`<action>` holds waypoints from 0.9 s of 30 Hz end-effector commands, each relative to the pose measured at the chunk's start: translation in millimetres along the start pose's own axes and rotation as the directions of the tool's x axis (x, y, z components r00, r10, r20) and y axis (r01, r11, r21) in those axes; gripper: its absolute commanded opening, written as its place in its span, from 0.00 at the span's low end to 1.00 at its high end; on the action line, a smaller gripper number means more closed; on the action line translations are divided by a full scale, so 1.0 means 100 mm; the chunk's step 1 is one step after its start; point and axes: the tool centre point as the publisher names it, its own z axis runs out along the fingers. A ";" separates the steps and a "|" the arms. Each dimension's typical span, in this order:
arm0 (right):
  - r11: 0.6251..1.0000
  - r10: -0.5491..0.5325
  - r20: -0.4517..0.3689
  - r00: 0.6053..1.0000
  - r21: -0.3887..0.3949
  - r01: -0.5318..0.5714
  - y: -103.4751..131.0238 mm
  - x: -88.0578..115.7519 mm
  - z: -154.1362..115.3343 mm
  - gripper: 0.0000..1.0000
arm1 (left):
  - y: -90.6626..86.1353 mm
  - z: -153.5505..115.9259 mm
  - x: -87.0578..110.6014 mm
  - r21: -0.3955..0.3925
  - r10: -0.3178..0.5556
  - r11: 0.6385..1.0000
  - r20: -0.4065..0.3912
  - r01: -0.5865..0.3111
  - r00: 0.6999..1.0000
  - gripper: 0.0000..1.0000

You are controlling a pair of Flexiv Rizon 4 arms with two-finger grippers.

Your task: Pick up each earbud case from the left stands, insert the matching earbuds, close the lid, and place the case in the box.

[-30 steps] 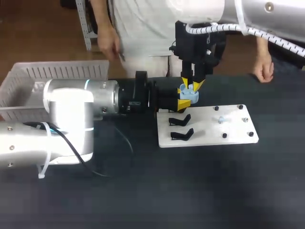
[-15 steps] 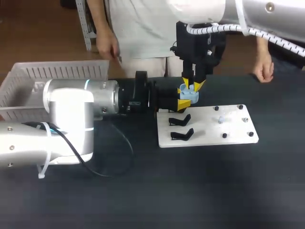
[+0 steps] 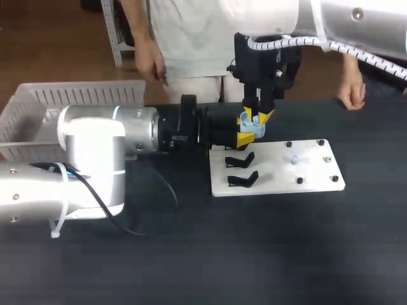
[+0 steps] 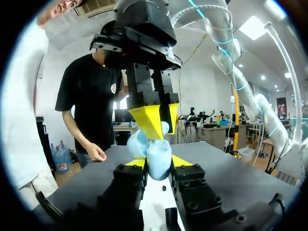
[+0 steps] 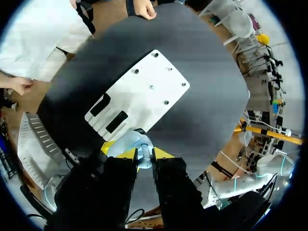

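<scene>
1. Your left gripper (image 4: pixel 159 162) clamps the light-blue earbud case (image 3: pixel 252 126) above the white stand plate's (image 3: pixel 311 175) far left corner.
2. Your right gripper (image 5: pixel 143 156), pointing down, pinches a light-blue earbud (image 4: pixel 165 128) against the case.

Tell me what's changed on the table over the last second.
Nothing visibly moved. The left gripper stays shut on the light blue plastic earbud case, the right gripper stays right above it, and the white plate with black stands hasn't shifted.
</scene>
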 end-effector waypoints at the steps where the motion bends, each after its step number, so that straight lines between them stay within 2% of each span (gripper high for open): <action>1: 1.000 0.001 0.001 1.000 -0.001 -0.001 -0.01 0.01 0.02 0.00 | 0.00 0.00 0.01 -0.003 0.003 1.000 0.003 -0.003 1.000 0.00; 5: 1.000 0.000 0.000 1.000 -0.001 0.000 -0.01 0.01 0.04 0.00 | 0.00 0.00 0.01 -0.003 0.003 1.000 0.003 -0.003 1.000 0.00; 8: 1.000 -0.002 -0.001 1.000 0.002 0.002 -0.01 0.01 0.05 0.22 | 0.00 0.00 0.01 -0.003 0.003 1.000 0.003 -0.003 1.000 0.00; 10: 1.000 -0.005 -0.003 1.000 0.000 0.005 -0.01 0.02 0.05 0.25 | 0.00 0.00 0.01 -0.003 0.003 1.000 0.003 -0.003 1.000 0.00; 19: 1.000 -0.011 -0.010 1.000 -0.024 0.011 -0.07 0.05 0.00 0.31 | 0.00 0.00 0.01 -0.003 0.003 1.000 0.003 -0.003 1.000 0.00; 27: 0.996 -0.051 -0.032 0.998 -0.079 0.049 -0.08 0.09 -0.09 0.40 | 0.00 0.00 0.01 -0.003 0.003 1.000 0.003 -0.003 1.000 0.00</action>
